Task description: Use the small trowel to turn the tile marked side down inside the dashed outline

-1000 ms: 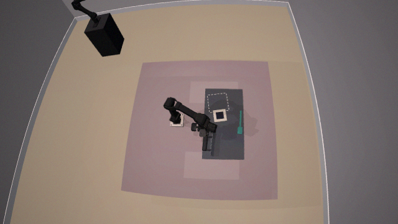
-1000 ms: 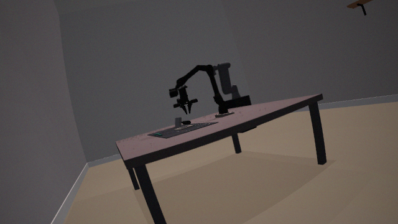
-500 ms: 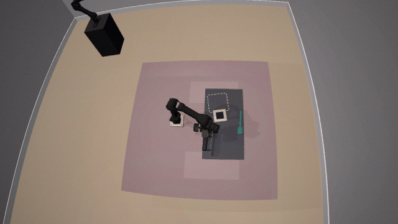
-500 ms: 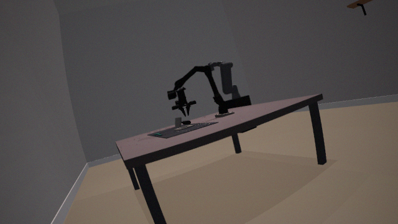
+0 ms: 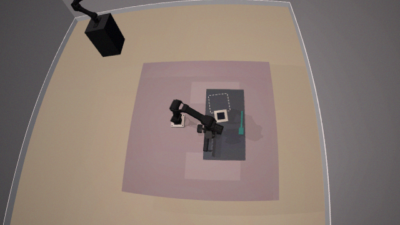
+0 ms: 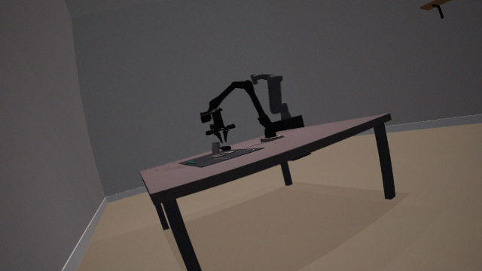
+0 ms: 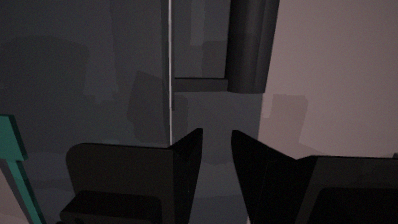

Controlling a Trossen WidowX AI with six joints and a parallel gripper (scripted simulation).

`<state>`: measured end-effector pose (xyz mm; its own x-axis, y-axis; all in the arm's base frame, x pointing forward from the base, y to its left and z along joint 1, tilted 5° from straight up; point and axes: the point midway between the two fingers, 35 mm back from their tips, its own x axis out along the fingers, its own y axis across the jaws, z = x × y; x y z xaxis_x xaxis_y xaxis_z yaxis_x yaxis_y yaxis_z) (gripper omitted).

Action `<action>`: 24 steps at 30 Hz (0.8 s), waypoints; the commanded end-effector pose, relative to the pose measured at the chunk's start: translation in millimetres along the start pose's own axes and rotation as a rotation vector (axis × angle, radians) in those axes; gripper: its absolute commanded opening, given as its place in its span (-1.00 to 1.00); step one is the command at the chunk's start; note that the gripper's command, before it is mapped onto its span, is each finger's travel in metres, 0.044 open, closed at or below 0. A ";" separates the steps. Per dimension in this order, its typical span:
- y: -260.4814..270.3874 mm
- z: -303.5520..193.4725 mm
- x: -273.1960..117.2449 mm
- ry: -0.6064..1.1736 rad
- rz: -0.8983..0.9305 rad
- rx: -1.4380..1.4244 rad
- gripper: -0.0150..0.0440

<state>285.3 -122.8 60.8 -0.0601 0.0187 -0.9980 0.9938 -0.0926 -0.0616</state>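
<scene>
Over the mat (image 5: 231, 150) (image 6: 246, 150) (image 7: 55, 75), the narrowly parted, empty gripper (image 5: 209, 135) (image 6: 224, 142) (image 7: 216, 135) needed squaring to the dark-handled trowel (image 5: 205, 145) (image 6: 225, 147) (image 7: 250, 50), then wider fingers before descending, while the tile (image 5: 221, 115) (image 6: 223, 154) lay by the dashed outline (image 5: 219, 94).

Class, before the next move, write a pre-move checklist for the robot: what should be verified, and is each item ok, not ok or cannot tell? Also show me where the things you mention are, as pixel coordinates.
1. Gripper (image 5: 210, 135) (image 6: 224, 141) (image 7: 216, 135) empty, fingers apart: ok.
2. Dark tool (image 5: 206, 145) (image 6: 225, 148) (image 7: 247, 45) handle between the fingertips: not ok; the wrist view shows it beyond them.
3. Teal tool (image 5: 242, 120) (image 6: 191, 162) (image 7: 10, 137) off the tile (image 5: 216, 115) (image 6: 224, 153): ok.
4. Tile within the dashed outline (image 5: 218, 94): not ok, mostly outside.
5. Dark square hidden underneath: not ok, it faces up.
6. Fingers wide enough apart for the handle: cannot tell.
</scene>
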 end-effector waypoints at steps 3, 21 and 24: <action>9.1 0.3 -1.2 -0.002 0.009 0.004 -0.15; 45.9 0.1 -2.3 -0.002 0.012 0.004 -0.15; 52.4 0.1 -2.5 -0.002 0.013 0.004 -0.15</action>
<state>330.7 -127.2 60.8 -0.0485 0.0137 -0.9987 0.9944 -0.0928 -0.0496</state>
